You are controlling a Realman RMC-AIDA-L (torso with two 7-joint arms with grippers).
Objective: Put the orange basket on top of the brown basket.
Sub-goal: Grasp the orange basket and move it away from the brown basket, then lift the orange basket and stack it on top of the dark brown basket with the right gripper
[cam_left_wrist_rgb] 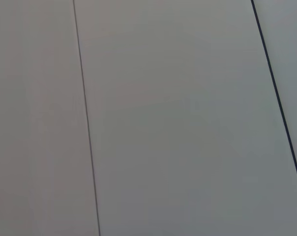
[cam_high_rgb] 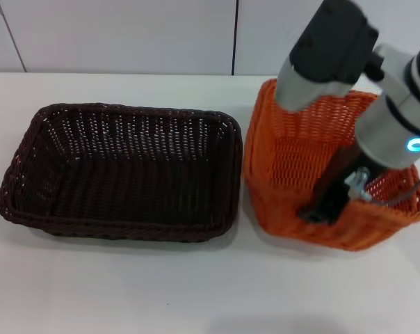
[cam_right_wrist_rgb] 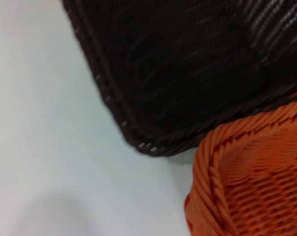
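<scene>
though side by side, two baskets

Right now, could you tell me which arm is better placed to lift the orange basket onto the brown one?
The right. The right gripper is already down at the near rim of the orange basket, which it holds just off the table beside the brown basket. The left arm appears nowhere over the table.

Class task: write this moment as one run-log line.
right gripper: at orange basket near wall | orange basket: in right gripper, just off table beside brown basket | left arm: out of sight
</scene>
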